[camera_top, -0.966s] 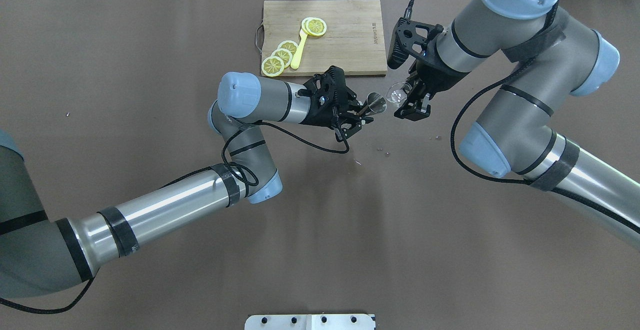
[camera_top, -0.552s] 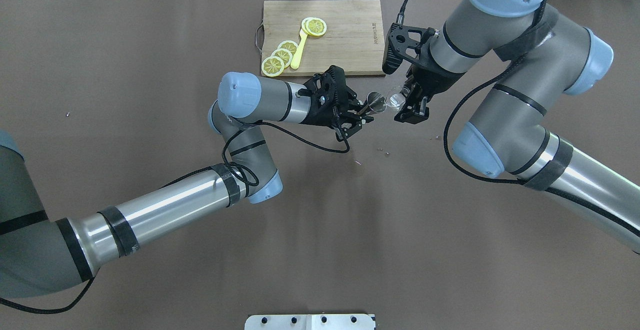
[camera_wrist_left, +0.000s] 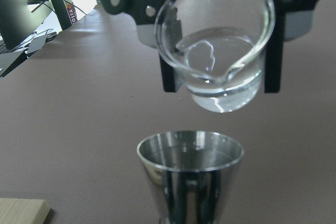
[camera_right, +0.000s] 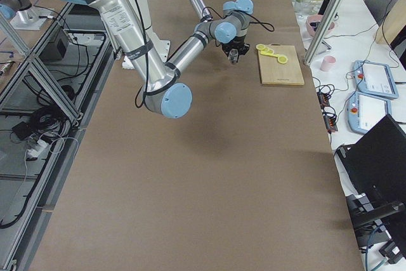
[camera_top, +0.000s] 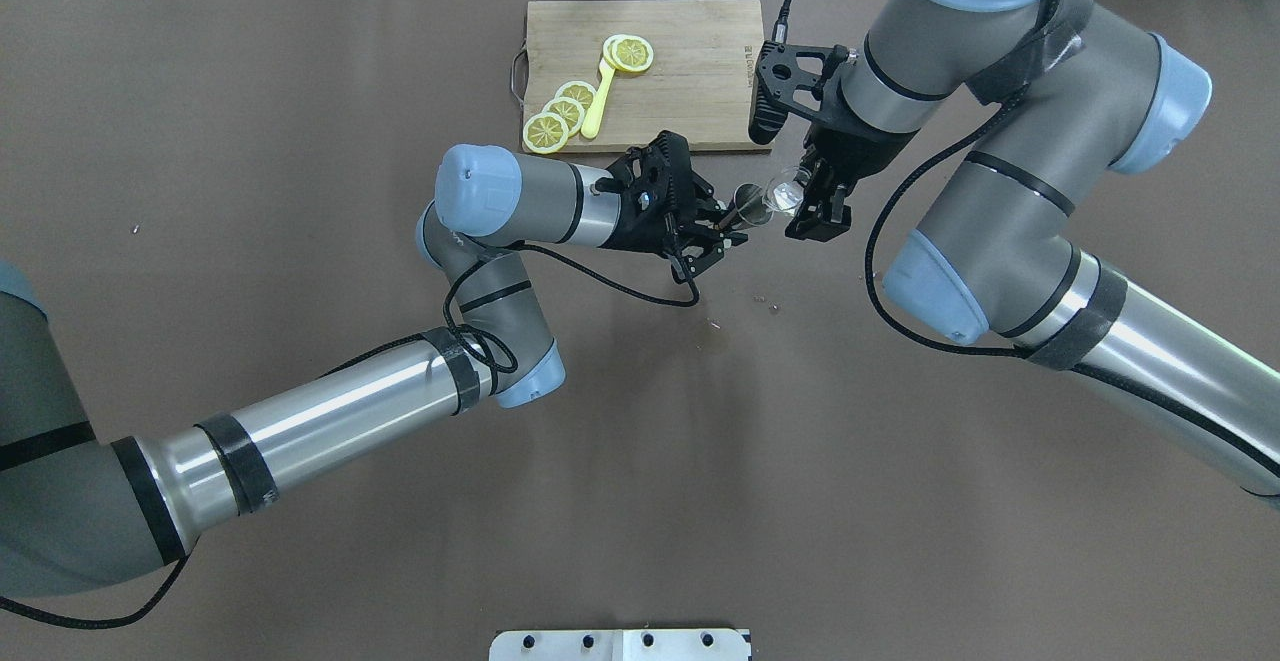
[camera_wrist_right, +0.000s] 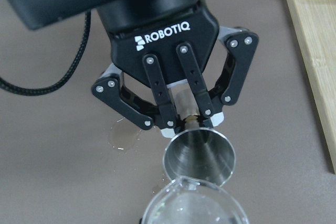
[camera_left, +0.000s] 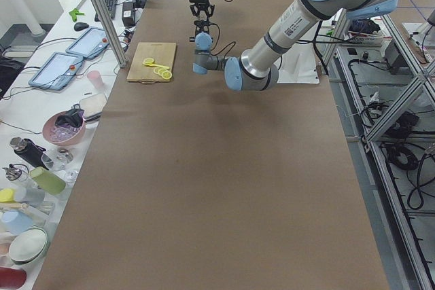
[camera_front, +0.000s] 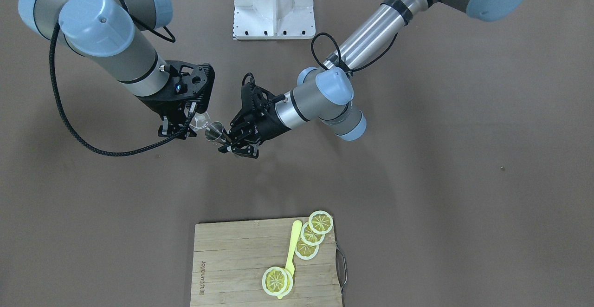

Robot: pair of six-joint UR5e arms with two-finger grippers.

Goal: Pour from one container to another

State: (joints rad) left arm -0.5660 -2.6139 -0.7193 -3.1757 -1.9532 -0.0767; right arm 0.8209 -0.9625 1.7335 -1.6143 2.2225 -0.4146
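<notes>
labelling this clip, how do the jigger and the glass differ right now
Material: the jigger is opaque grey steel; the glass is clear.
Pose: the jigger stands upright, mouth up; the glass is tipped just above it, its mouth leaning toward the jigger.
Holder: the left gripper clamps the jigger; the right gripper clamps the glass.
Contents: clear liquid shows in the glass; the jigger's fill is unclear.
Both are small and held off the table.

- A wooden cutting board [camera_top: 690, 91] with a wire handle lies top centre in the overhead view, on the brown table cover [camera_top: 250, 91].
- Lemon slices [camera_top: 546, 132] sit on its left half, three of them overlapping in a row.
- A pale yellow utensil [camera_top: 600, 101] lies among the slices.
- A small wet patch [camera_wrist_right: 124, 136] marks the cover, centre left in the right wrist view.
</notes>
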